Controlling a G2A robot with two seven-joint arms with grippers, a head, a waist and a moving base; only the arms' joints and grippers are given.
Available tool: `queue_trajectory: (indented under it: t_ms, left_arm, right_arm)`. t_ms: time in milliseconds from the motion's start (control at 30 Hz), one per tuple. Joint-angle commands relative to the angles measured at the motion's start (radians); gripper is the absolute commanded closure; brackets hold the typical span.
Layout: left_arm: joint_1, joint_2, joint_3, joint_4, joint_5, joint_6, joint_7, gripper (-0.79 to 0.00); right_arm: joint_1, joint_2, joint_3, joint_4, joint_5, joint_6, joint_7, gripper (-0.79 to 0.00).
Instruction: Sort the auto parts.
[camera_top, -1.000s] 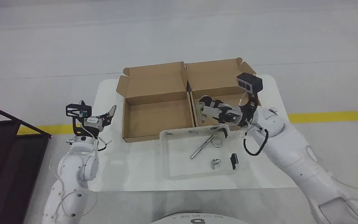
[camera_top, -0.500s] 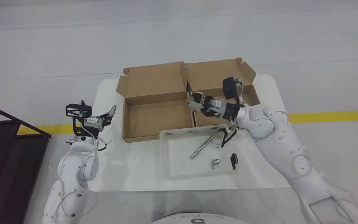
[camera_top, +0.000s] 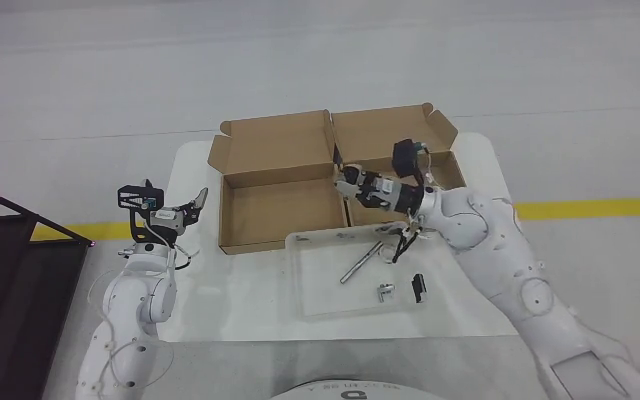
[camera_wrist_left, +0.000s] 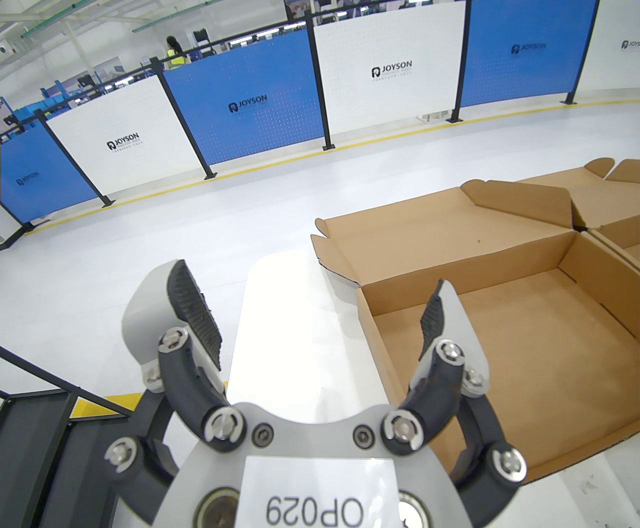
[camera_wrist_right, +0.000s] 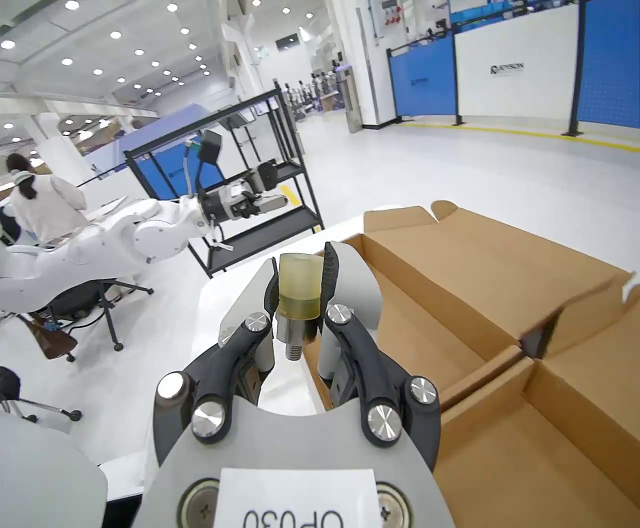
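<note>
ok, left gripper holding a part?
No, the left gripper is open with nothing in it, next to the cardboard box.

Bright, even light from ceiling lamps (camera_wrist_right: 116, 35), faint shadows inside the boxes (camera_top: 280, 212), wrist views bowed at edges.

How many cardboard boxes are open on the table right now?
2. The left box lies empty near the left hand. The right box adjoins it, partly covered by the right hand, which grips a part. None seem hidden.
</note>
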Motion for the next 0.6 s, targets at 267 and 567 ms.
queue_trajectory:
  t_ms: [267,567]
  left_arm:
    - [0.000,0.000,0.000,0.000,0.000,0.000,0.000,-0.785]
    - [0.000,0.000,0.000,0.000,0.000,0.000,0.000,-0.785]
  right_arm:
    - [0.226,-0.084,-0.212,0.255,0.006,0.309,0.186,0.000]
    - [0.328,-0.157,-0.348,0.391,0.008,0.300,0.210,0.000]
